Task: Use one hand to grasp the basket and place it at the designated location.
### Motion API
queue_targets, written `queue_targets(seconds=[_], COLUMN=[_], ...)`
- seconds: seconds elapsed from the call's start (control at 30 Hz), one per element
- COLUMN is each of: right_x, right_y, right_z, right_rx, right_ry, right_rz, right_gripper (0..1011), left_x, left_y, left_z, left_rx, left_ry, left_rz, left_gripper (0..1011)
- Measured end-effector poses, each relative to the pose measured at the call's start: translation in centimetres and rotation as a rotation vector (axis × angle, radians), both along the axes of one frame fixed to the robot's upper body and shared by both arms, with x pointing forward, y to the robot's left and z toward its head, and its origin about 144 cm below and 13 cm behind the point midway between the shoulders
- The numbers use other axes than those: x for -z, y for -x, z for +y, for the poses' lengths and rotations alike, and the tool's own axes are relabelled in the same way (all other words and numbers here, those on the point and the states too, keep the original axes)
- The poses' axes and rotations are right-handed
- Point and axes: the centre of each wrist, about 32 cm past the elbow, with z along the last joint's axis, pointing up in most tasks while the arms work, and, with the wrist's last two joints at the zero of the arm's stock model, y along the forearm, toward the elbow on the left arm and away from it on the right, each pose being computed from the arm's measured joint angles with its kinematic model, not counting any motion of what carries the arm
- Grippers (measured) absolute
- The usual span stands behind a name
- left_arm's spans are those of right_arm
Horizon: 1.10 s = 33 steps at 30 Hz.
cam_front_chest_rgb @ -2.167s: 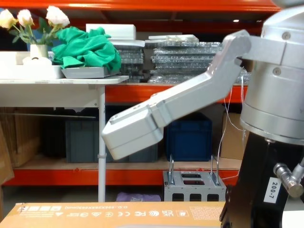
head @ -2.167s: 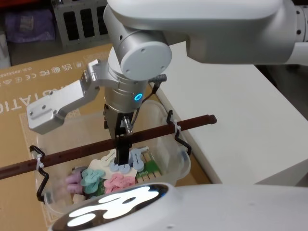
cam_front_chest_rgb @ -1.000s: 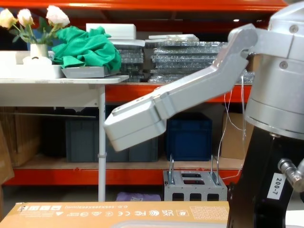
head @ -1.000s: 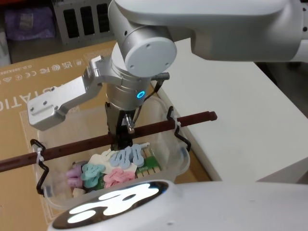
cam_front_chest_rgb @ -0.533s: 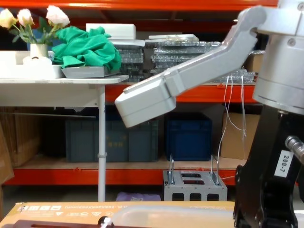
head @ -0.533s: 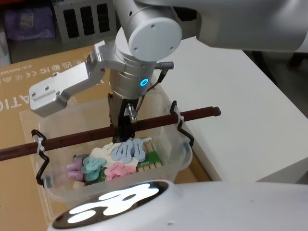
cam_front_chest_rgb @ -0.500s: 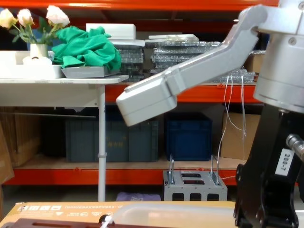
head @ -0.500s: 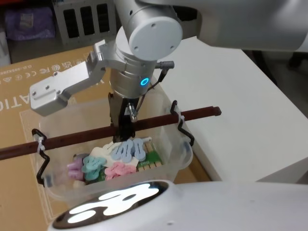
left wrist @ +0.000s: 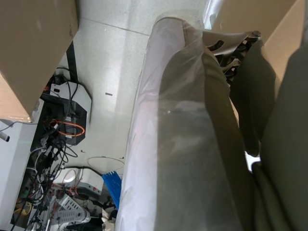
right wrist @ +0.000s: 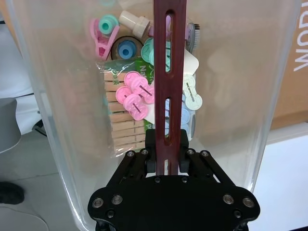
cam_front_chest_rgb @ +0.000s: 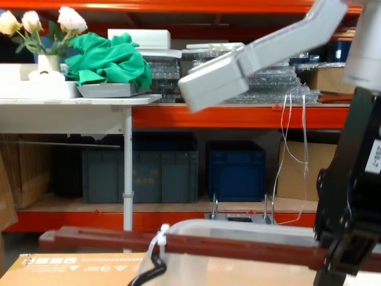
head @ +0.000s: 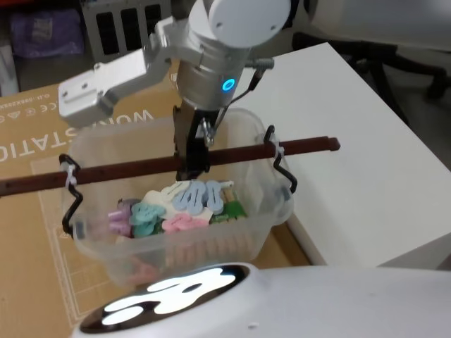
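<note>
While the basket (head: 211,246) hangs by its handle (head: 127,169), the carry calls for a level, unhurried sweep. A mid-bar grip balances the load. A swing could spill the clips (head: 183,204) or strike the table edge.

Head view: right gripper (head: 190,166), closed around the handle near its middle. Basket raised off the cardboard sheet (head: 28,211), just beside the white table (head: 352,141). That table is the probable set-down place, though no mark for it is visible.

Left wrist view: floor (left wrist: 110,62) and cables (left wrist: 57,139), well apart from the work.

Right wrist view: fingers (right wrist: 151,149) pinch the red-brown bar from both sides with no gap. Clips lie in the basket below.

Chest view: handle roughly level across the frame, zip tie (cam_front_chest_rgb: 159,238) at its left part. The gripper clamps the bar at the right edge, above the pale rim.
</note>
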Motion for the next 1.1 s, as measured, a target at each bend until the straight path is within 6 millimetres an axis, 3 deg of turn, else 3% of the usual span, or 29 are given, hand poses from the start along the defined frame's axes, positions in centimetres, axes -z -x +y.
queue_targets(seconds=[0.57, 1.1], right_x=[-4.3, -7.5], right_y=[-2.7, -7.1], right_z=[-3.9, -9.9], right_rx=[0.160, 0.406], right_ry=[-0.057, -0.130], right_rz=[0.006, 0.005], right_gripper=[237, 235], left_x=[0.0, 0.0], left_y=[0.0, 0.0], left_z=[0.0, 0.0], left_rx=[0.000, 0.000], left_ry=[0.000, 0.000], left_rz=[0.000, 0.000], left_gripper=[0, 0])
